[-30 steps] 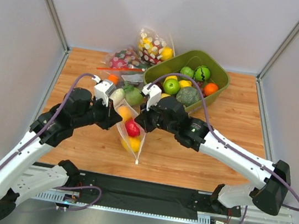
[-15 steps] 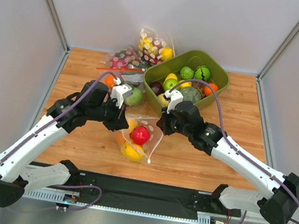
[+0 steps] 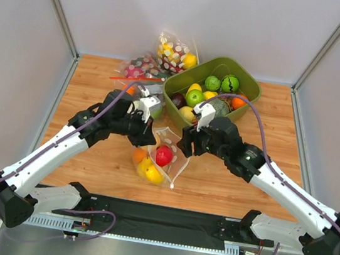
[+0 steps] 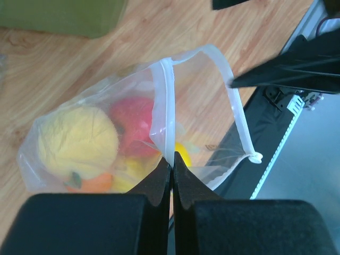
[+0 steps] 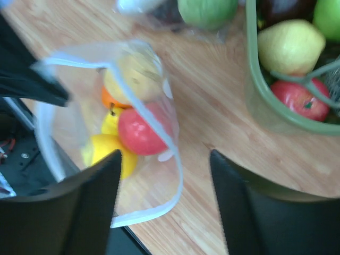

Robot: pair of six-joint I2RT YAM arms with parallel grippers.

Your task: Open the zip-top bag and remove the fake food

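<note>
The mouth of the clear, white-dotted zip-top bag gapes between its two pale strips, leaving a way down to the glossy red, yellow and orange plastic fruits. The left gripper, clamped on the near strip, blocks that side. The right gripper, fingers spread, crowds the far lip and perhaps touches it. Behind, the olive-green plastic bin and a heap of other clear filled bags close off the back. Bare wooden tabletop lies free at the front right.
</note>
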